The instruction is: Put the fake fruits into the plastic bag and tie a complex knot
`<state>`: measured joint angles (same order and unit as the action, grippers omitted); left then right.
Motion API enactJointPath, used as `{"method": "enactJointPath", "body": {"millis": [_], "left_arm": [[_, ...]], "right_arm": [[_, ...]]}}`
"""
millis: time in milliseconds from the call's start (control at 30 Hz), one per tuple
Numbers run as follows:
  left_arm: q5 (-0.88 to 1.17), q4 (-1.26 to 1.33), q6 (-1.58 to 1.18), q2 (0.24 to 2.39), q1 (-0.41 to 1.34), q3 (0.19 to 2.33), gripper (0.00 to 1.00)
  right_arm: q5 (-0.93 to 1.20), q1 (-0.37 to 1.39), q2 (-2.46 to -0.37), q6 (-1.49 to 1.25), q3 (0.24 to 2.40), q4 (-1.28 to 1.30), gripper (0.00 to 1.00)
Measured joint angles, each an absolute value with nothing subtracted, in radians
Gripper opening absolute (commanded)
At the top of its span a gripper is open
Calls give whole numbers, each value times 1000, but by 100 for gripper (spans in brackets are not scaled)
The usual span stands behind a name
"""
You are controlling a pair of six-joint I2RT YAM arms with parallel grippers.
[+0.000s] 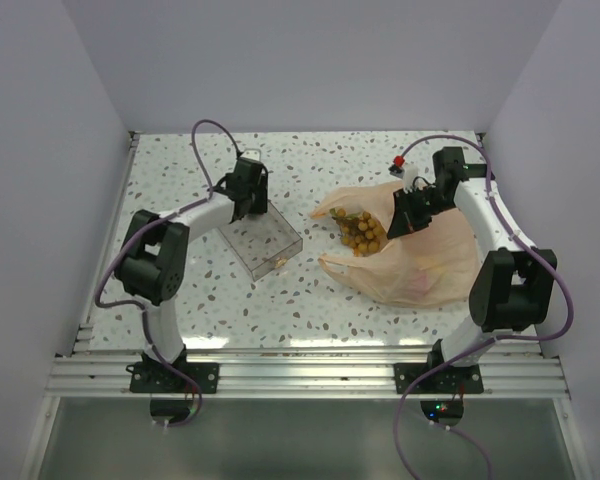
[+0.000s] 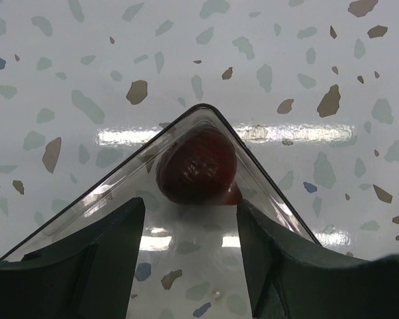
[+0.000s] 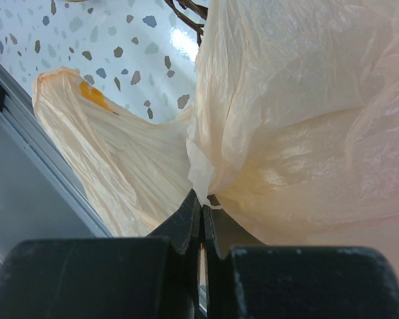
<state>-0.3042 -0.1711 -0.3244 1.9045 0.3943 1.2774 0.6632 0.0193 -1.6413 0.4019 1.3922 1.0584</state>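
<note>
A dark red apple (image 2: 196, 166), one of the fake fruits, lies in a corner of the clear tray (image 2: 266, 179). My left gripper (image 2: 191, 212) is open inside the tray, and the apple sits just beyond its fingertips (image 2: 120, 232), untouched. The peach plastic bag (image 1: 420, 262) lies on the right of the table. A tan grape cluster (image 1: 362, 232) rests in its open mouth. My right gripper (image 3: 203, 199) is shut on a fold of the bag (image 3: 286, 119) and holds its upper rim up. An orange-yellow fruit (image 3: 93, 96) shows through the film.
The clear tray (image 1: 242, 238) stands left of centre with a small tan bit (image 1: 277, 262) near its front corner. Grey walls enclose the speckled table (image 1: 310, 300). A metal rail (image 1: 310, 370) runs along the near edge.
</note>
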Motion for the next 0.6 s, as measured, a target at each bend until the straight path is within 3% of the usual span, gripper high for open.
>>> {"method": "enactJointPath", "body": {"millis": [333, 600], "left_arm": [[-327, -127, -323, 1978, 394, 1322, 67], [-327, -95, -323, 2005, 394, 1323, 61]], "right_arm": [[663, 19, -1643, 402, 1392, 1059, 0], [663, 19, -1643, 406, 1392, 1061, 0]]}}
